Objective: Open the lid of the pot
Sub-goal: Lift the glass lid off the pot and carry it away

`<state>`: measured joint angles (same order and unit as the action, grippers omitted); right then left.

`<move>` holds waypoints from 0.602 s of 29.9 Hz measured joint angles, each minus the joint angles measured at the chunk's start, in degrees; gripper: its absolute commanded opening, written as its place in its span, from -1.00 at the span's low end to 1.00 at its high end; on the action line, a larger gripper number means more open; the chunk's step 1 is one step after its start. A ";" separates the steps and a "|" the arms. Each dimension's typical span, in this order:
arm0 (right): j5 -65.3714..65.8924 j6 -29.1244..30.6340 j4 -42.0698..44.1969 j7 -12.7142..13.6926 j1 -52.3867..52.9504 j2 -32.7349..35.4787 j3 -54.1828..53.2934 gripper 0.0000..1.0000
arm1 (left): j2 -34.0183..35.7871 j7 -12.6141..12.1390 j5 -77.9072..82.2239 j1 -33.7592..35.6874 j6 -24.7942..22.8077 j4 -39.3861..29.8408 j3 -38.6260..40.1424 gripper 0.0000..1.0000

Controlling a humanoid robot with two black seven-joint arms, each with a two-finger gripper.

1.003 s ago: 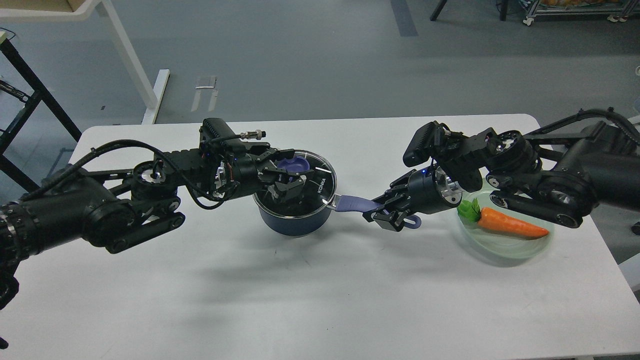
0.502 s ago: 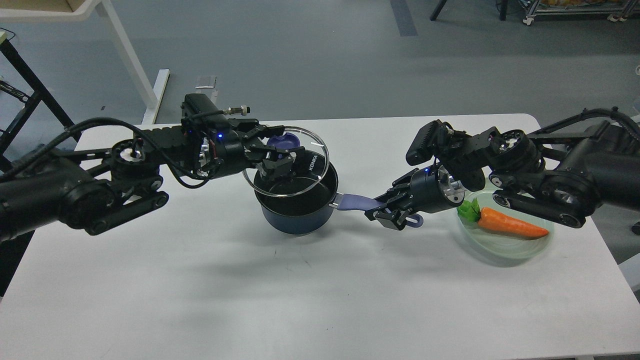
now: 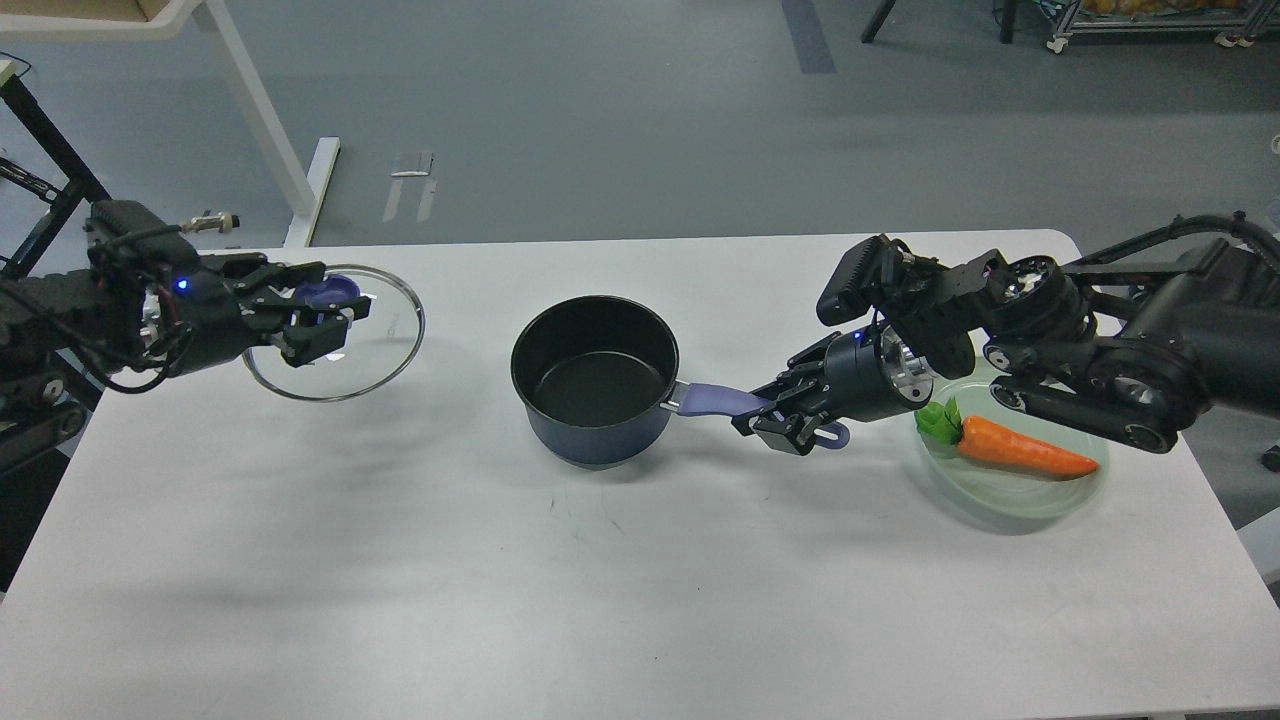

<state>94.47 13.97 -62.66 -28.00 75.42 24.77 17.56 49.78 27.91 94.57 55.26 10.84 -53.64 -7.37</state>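
The dark navy pot (image 3: 596, 385) stands uncovered near the middle of the white table (image 3: 600, 580), its black inside showing. Its periwinkle handle (image 3: 715, 401) points right. My right gripper (image 3: 785, 412) is shut on the handle near its end. My left gripper (image 3: 322, 315) is shut on the blue knob (image 3: 330, 292) of the clear glass lid (image 3: 390, 335). It holds the lid tilted above the table's left part, well apart from the pot.
A pale green glass dish (image 3: 1030, 490) with a carrot (image 3: 1010, 448) sits at the right, under my right arm. A white table leg (image 3: 265, 120) and a black frame (image 3: 50, 170) stand on the floor behind the left corner.
My left gripper has lifted the lid off the pot and carried it far to the left. The pot and my right gripper have stayed in place.
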 measured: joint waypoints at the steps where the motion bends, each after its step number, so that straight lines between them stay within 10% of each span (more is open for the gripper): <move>1: 0.00 0.00 -0.06 0.01 -0.04 0.01 0.00 -0.47 | 0.01 0.06 0.00 -1.26 0.78 0.89 -0.03 -0.21; 18: 0.00 0.00 -0.51 0.00 -0.10 0.35 0.10 -0.46 | -6.64 0.10 -0.46 -9.76 7.30 12.05 -0.45 0.11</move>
<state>94.47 13.97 -63.17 -28.00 75.32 25.12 17.66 43.14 28.02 94.11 45.49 18.14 -41.59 -7.82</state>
